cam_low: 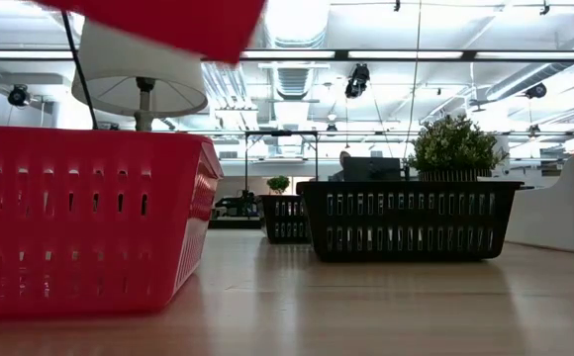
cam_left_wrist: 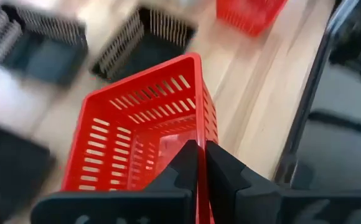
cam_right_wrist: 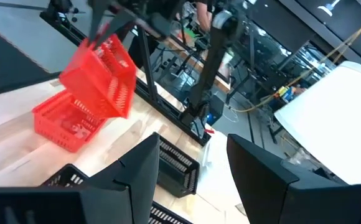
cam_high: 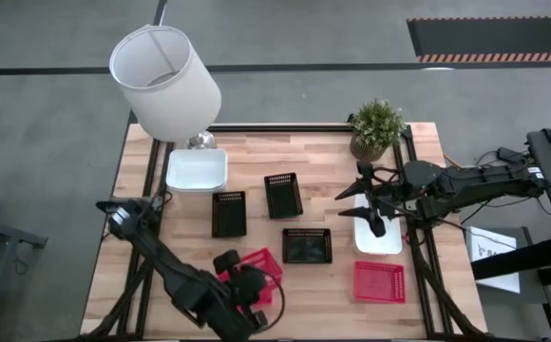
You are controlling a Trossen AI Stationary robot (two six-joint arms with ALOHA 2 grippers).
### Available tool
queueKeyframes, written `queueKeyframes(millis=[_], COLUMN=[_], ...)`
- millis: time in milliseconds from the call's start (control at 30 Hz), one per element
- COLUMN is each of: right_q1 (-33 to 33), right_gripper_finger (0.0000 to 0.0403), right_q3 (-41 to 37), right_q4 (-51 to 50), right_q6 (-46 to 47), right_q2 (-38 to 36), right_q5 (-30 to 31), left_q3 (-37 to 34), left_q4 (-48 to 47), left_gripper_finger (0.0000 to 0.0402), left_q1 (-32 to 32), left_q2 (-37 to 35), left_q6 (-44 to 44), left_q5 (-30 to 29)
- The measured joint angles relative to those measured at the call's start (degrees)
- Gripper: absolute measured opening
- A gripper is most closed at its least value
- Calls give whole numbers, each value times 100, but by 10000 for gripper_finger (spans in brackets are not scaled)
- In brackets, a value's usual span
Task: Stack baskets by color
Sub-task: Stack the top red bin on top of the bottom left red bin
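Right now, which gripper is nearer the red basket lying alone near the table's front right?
Right. The right gripper hangs open over a white basket just behind that red basket; the left gripper holds another red basket farther off.

Three black baskets are crowding the tabletop centre, leaving narrow gaps between them. The lampshade is overhanging the far left corner; bare wood is lying open along the near edge.

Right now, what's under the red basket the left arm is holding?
Another red basket sits on the table below the lifted red basket. Its inside is partly covered.
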Motion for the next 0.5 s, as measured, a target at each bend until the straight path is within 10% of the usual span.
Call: queueKeyframes(millis=[500], right_q1=[0], right_gripper_finger=[181], right_q3=[-11], right_q4=[-12], right_q6=[94], right_q2=[2], right_q5=[23], left_q3=[532], left_q4=[-1028], left_gripper_finger=[0], left_q1=[-256], left_q2=[888], left_q6=[388], left_q5=[28])
